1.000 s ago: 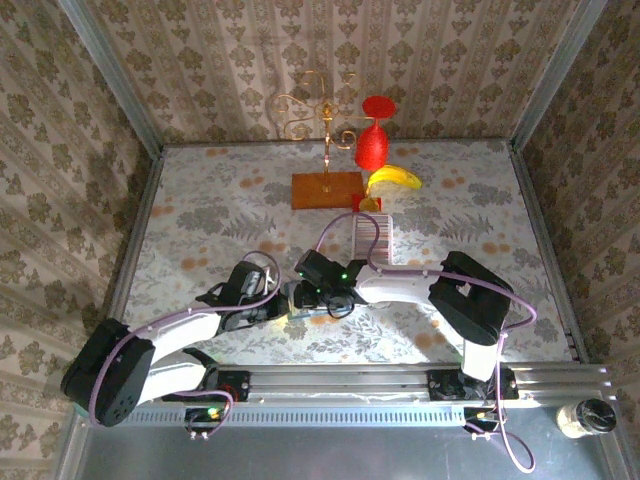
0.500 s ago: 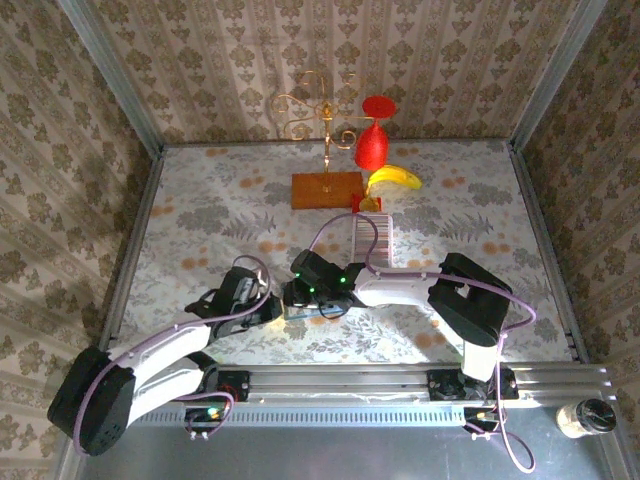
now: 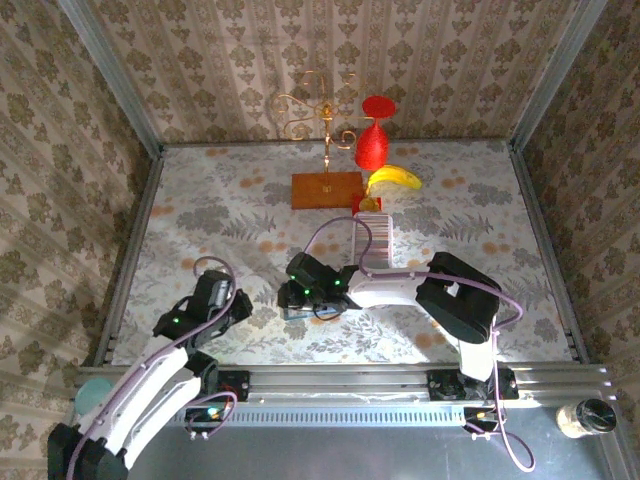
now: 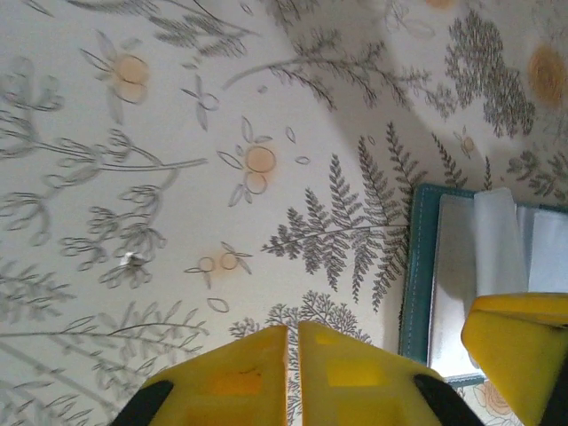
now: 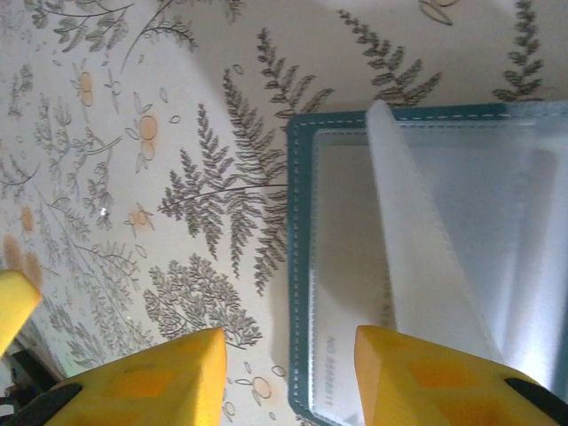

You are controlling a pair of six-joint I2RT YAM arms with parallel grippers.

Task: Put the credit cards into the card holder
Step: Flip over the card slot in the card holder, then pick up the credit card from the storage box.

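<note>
Right wrist shows me my right gripper (image 5: 288,355) spread wide over the unfolded holder (image 5: 300,266), my left gripper (image 4: 293,337) pinched together, empty, nearby.

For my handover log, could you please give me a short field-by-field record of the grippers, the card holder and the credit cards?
Left gripper: shut, empty, left of the card holder
Right gripper: open, above the holder's teal edge
Card holder: lying open, pale inside up
Credit cards: ribbed row farther back, apart from the holder, ungripped

card holder (image 5: 300,266) partly beyond right edge
</note>
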